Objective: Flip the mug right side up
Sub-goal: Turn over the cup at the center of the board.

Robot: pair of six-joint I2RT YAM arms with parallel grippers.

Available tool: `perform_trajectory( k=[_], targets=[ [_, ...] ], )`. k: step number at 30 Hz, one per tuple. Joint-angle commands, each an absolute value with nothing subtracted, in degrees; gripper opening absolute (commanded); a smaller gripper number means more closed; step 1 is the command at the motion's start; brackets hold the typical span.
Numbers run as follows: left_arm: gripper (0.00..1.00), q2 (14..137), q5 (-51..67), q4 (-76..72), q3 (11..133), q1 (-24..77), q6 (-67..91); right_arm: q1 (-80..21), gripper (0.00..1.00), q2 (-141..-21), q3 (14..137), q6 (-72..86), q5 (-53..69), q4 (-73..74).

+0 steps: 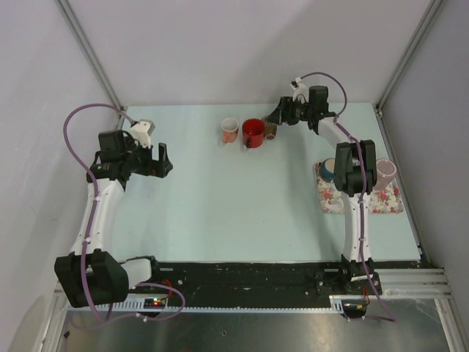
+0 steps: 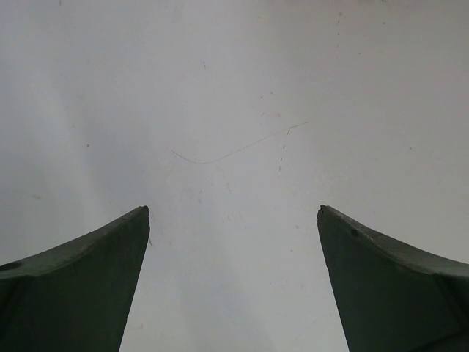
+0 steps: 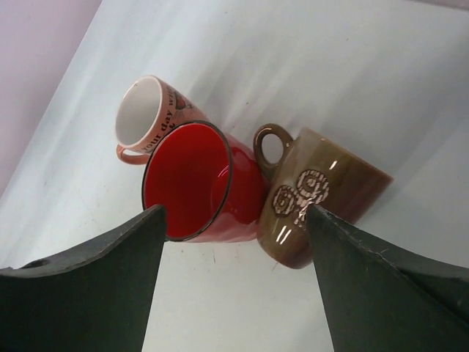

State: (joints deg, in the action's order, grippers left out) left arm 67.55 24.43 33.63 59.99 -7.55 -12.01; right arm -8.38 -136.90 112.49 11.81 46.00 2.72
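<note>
You can read "your day" in dark letters on the pink mug [image 3: 163,116], just behind the red mug [image 3: 220,198]; its other words are too hidden to read.

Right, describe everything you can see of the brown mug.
The brown mug is glossy glazed ceramic, by its look, olive-brown with pale rose motifs on its side and a loop handle. No opening shows; its side faces the camera. It stands at the far side, hard against the red mug or nearly so. The right gripper hangs open before it, not touching.
</note>
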Motion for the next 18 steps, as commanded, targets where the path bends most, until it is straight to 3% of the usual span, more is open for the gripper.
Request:
perform_trajectory(
  k=[1,10,18],
  targets=[
    [1.0,65.79,26.0,32.32,60.17,-8.04,-11.19,-7.28,0.83,-135.1,116.74,12.92,46.51,-2.14],
    [1.0,64.85,25.52,32.16,59.3,-8.27,-11.29,-8.17,0.88,-144.98,132.32,14.96,43.9,-0.92],
    [1.0,64.39,25.47,31.67,58.45,-8.9,-11.33,-8.88,0.91,-148.05,134.37,12.88,43.14,-3.32]
  ],
)
